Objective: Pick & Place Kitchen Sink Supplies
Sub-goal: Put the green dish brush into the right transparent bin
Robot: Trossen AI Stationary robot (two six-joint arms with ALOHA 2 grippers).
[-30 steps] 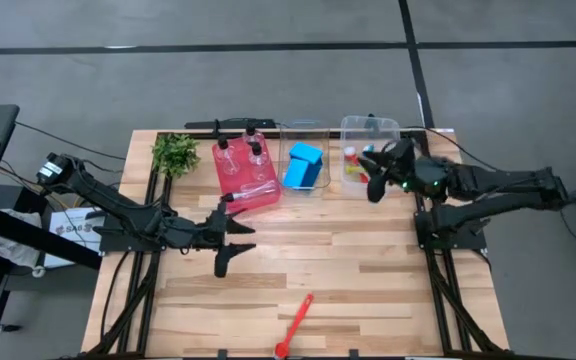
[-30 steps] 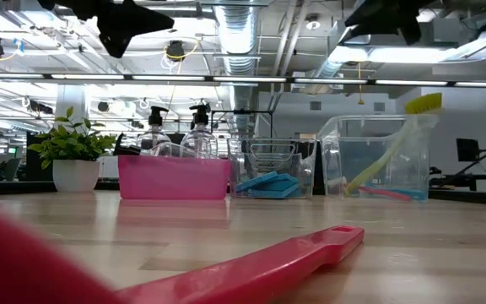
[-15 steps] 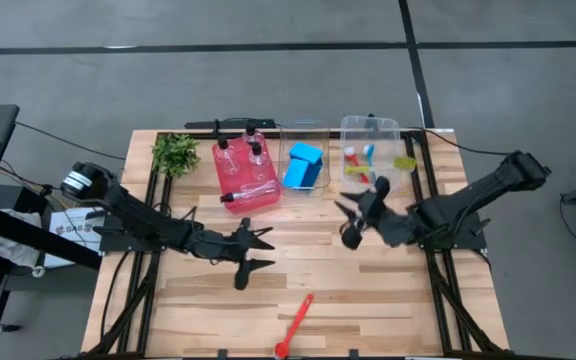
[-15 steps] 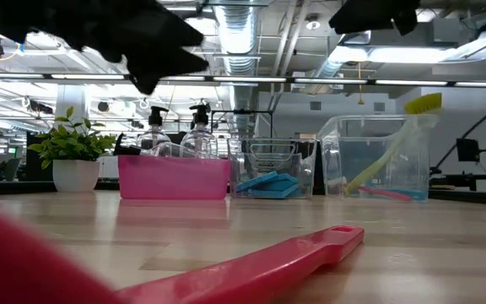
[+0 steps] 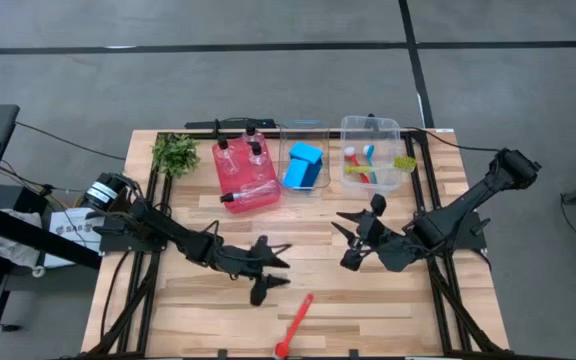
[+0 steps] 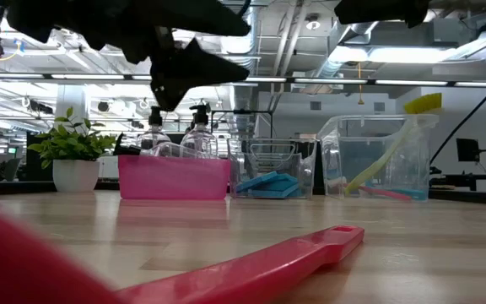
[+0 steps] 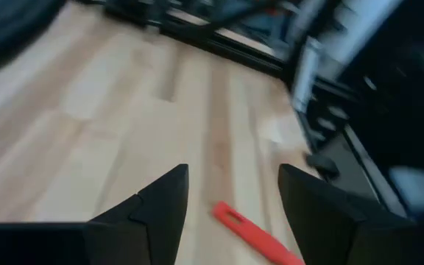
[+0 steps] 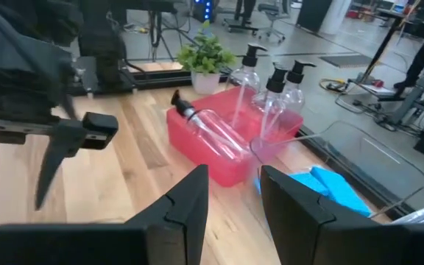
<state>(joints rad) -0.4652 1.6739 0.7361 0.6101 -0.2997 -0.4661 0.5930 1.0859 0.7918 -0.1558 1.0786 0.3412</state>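
My left gripper [image 5: 268,268] hangs wide open and empty above the surface [image 5: 368,300], just short of the red brush [image 5: 295,324] lying flat near the front edge. My right gripper [image 5: 353,238], fingers also spread and empty, hovers mid-surface in front of the clear bin [image 5: 371,150] holding brushes. Bottles [image 5: 248,165] sit in the red bin [image 5: 268,198].

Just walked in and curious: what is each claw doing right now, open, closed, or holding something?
Left claw: open, holding nothing, above the table near the red brush.
Right claw: open, holding nothing, over the middle of the table.
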